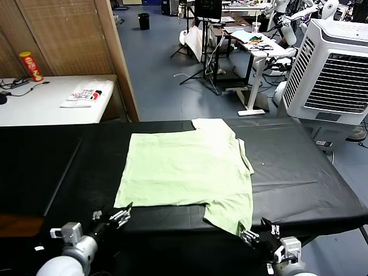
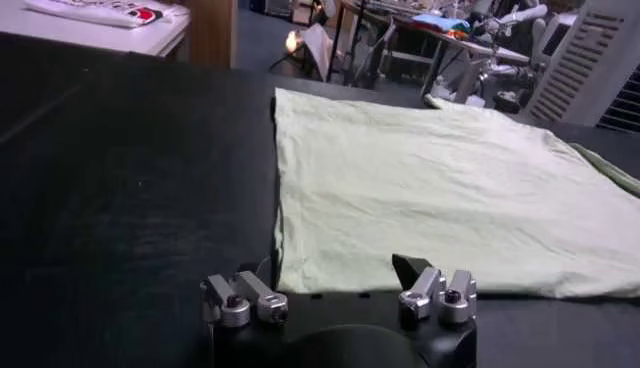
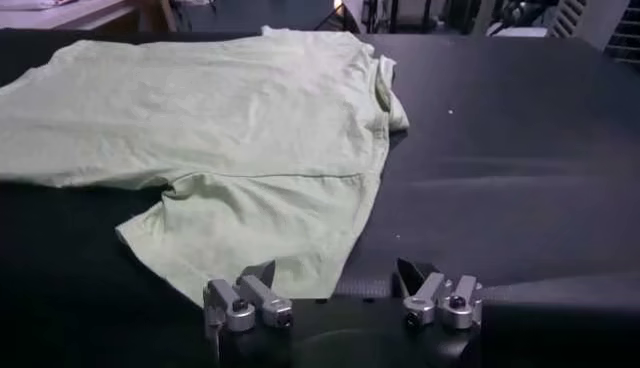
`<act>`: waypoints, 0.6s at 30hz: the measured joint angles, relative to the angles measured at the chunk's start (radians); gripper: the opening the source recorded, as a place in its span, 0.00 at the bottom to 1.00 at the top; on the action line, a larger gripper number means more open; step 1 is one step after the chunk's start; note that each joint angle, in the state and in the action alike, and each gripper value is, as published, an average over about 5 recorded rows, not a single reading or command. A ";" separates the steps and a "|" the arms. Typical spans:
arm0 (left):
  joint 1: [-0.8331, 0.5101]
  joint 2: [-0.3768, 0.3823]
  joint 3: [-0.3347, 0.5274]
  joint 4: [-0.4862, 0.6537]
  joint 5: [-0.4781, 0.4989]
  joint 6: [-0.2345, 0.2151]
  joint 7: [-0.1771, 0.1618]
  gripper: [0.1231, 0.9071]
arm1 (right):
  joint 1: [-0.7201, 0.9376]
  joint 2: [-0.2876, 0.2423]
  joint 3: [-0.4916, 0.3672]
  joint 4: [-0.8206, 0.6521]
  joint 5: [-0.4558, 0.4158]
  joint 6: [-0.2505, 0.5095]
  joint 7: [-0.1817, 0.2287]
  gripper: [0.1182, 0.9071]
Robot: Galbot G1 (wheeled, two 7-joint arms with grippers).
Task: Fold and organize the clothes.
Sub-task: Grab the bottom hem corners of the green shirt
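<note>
Pale green shirt flat on the black table, both grippers wide open at the near edge.

The shirt lies spread in the middle of the table, neither side folded in yet, a sleeve flap trailing off toward five o'clock. Down at seven o'clock sits the left gripper, fingers spread wide and gripping nothing, just off the shirt's near-left corner; its wrist view shows the hem right in front of the fingertips. Over at five o'clock the right gripper waits too, jaws fully apart and empty, just beside the hanging sleeve. Up at eleven o'clock, a white side table carries a red can.
</note>
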 joint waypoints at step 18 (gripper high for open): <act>-0.019 -0.015 0.008 0.061 -0.005 0.000 -0.047 0.22 | -0.006 0.029 -0.021 -0.018 -0.019 0.007 0.005 0.40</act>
